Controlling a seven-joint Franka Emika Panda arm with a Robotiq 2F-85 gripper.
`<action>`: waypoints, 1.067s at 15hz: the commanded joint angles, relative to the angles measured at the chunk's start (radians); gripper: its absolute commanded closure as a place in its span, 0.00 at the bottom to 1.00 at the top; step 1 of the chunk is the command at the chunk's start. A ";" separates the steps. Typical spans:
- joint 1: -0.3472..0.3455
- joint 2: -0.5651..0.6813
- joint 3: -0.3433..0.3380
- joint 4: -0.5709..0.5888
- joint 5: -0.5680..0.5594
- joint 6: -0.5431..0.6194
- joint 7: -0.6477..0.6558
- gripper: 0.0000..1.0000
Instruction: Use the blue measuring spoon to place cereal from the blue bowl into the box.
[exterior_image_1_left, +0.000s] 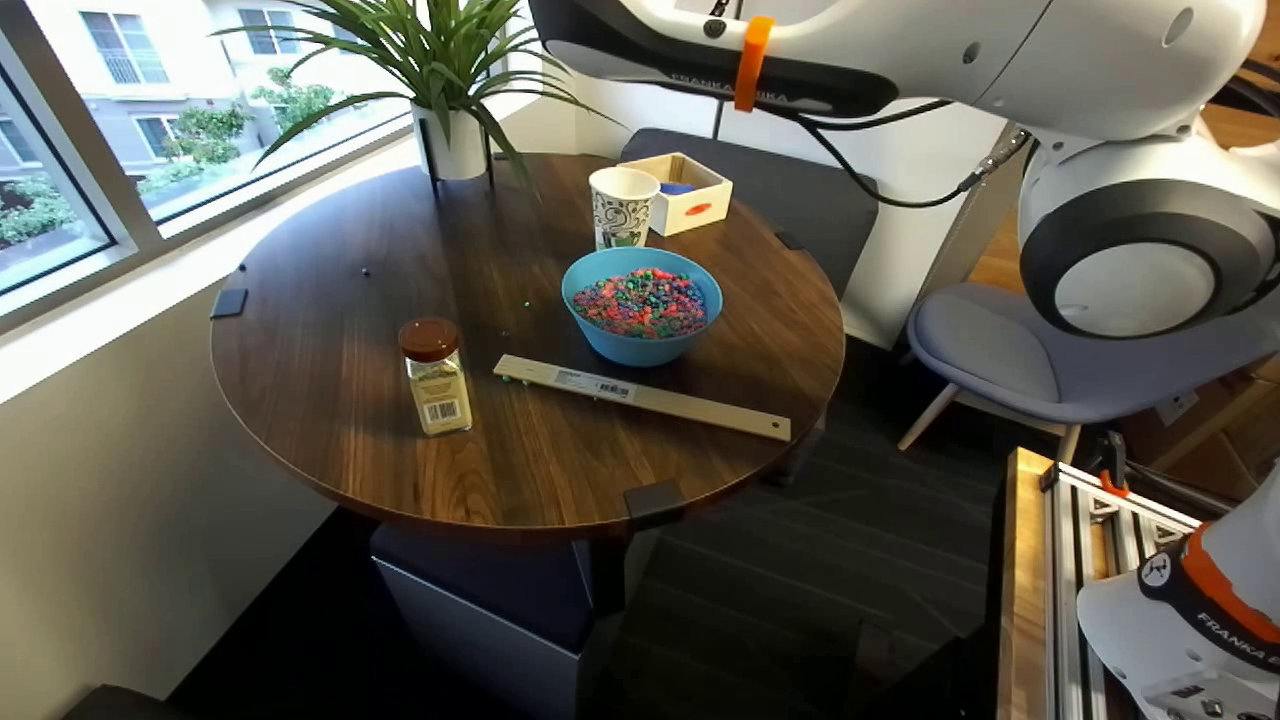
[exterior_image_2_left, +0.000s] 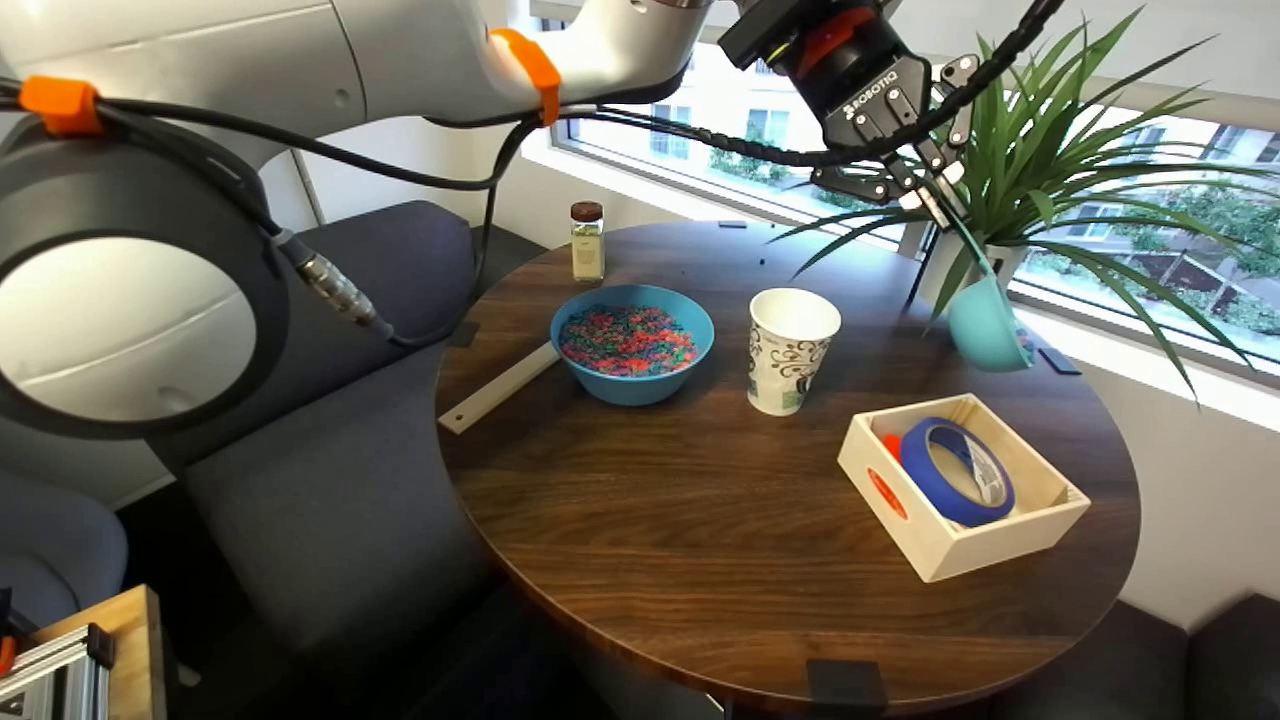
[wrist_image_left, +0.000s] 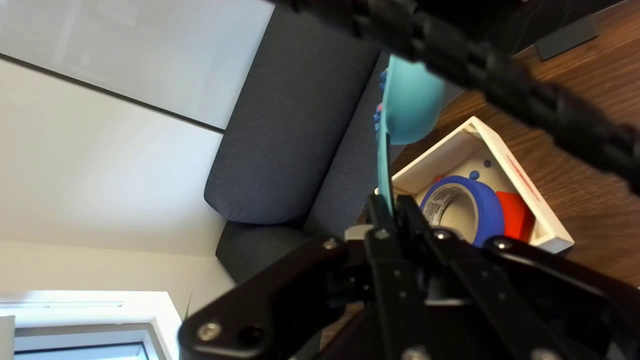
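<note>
Fingers (wrist_image_left: 384, 260) pinch the blue measuring spoon (exterior_image_2_left: 982, 325), cereal (wrist_image_left: 377, 118) showing at its tilted scoop's rim.

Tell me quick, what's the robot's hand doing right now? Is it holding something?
Hand: closed, holding the blue measuring spoon.

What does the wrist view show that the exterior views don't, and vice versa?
Only the wrist view: two small blue pieces on the floor of the box.
In both exterior views only: the blue bowl with its cereal, the red-lidded jar and the wooden stick.
All three share the box, the blue tape roll inside it and the table. The gripper, shut on the blue measuring spoon, shows in the wrist view and an exterior view.
</note>
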 joint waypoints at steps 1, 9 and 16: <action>-0.004 -0.001 0.009 -0.005 0.027 0.029 -0.035 0.96; -0.040 0.008 0.041 -0.002 0.126 0.081 -0.133 0.96; -0.090 0.017 0.042 0.005 0.244 0.071 -0.258 0.96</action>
